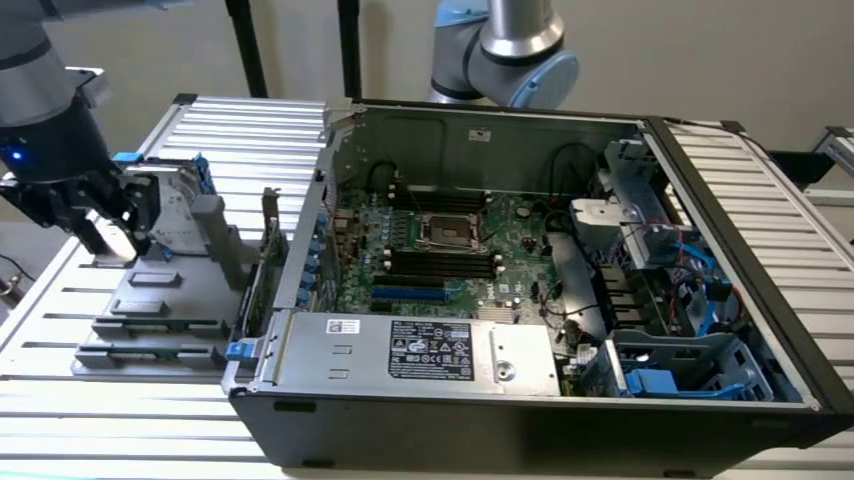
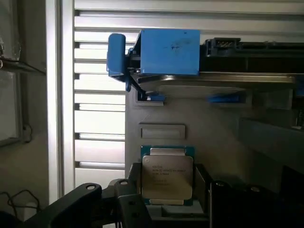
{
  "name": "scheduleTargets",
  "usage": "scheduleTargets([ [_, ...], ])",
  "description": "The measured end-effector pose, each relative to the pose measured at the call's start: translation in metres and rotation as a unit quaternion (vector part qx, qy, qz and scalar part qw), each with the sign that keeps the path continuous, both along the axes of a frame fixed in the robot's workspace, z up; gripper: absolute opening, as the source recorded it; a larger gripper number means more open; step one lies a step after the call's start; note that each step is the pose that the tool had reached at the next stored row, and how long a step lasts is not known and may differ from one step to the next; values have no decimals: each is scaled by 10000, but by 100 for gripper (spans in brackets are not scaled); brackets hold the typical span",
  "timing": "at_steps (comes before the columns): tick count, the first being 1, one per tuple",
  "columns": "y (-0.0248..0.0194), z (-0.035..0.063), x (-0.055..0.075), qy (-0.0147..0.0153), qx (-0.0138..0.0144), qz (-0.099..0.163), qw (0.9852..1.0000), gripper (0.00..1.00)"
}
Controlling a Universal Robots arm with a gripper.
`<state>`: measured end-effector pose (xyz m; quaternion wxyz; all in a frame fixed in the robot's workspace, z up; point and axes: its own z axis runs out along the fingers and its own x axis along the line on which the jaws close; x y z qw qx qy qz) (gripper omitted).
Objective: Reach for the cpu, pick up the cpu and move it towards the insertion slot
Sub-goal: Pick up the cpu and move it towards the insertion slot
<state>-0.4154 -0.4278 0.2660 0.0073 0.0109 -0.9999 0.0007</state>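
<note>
exterior view: the gripper [image 1: 114,250] hung low over the far corner of the grey tray [image 1: 147,330] on the exterior view's left, just beside the upright hard drive [image 1: 180,205]. the insertion slot [image 1: 447,232] lay well apart, inside the open computer case [image 1: 534,420] towards the exterior view's right. judged from this, the lift was best made straight up and level, clearing the hard drive before any sideways travel. wrist view: the cpu [image 2: 167,175] lay flat between the two fingers [image 2: 205,199], silvery top facing up. one finger stood against each opposite edge with no gap visible, so the fingers appeared clamped on the cpu. whether it had left the tray could not be told. a sound grip would keep both contacts square on the rim so the cpu does not tilt.
</note>
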Motion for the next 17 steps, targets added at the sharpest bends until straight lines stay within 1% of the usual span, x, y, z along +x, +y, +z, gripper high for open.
scheduleTargets([
  [4,0,181,79,34,0,0,10000,54],
  [8,0,364,189,74,1,0,10000,54],
  [12,-2,539,343,125,0,0,9999,54],
  [17,-3,731,573,184,1,0,9998,54],
])
